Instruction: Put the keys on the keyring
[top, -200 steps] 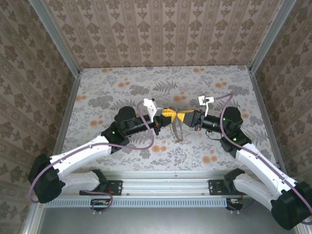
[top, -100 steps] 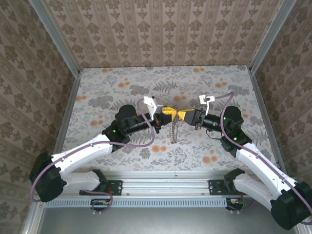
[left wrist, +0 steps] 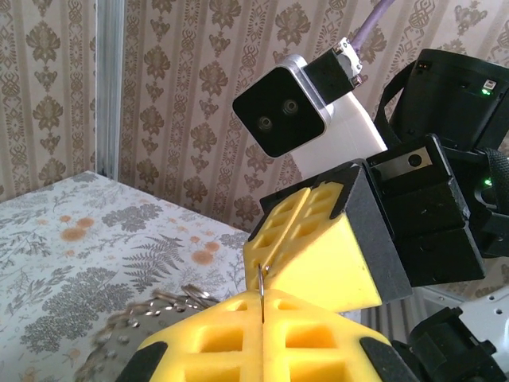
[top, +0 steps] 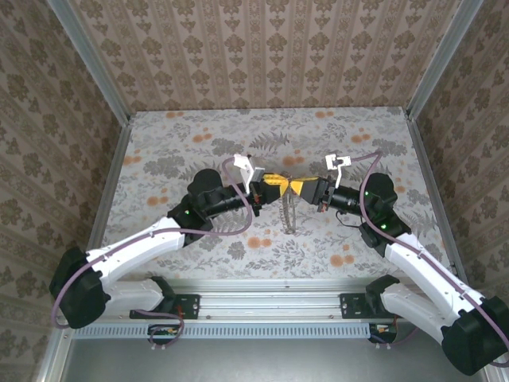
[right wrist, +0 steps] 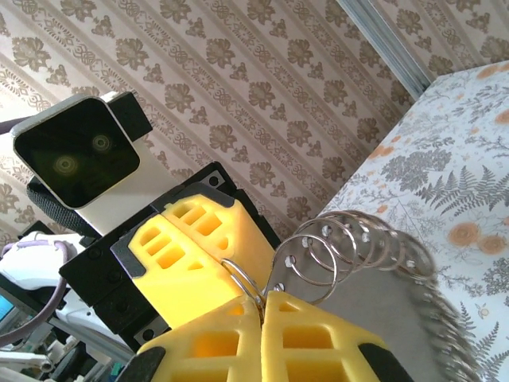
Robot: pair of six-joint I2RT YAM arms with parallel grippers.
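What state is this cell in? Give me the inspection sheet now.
Surface: floral table.
Job's things: keyring held up between both grippers, its chain and band hanging below; key cannot be made out.
Clutter: nothing seen.
Grippers: left gripper and right gripper are each shut on a thin wire ring of the keyring, tips close together.
Cables: purple cable along each arm.
Surroundings: wallpapered walls, metal frame posts.

Keyring hanging in mid-air, silvery linked rings on top, brownish band dangling below
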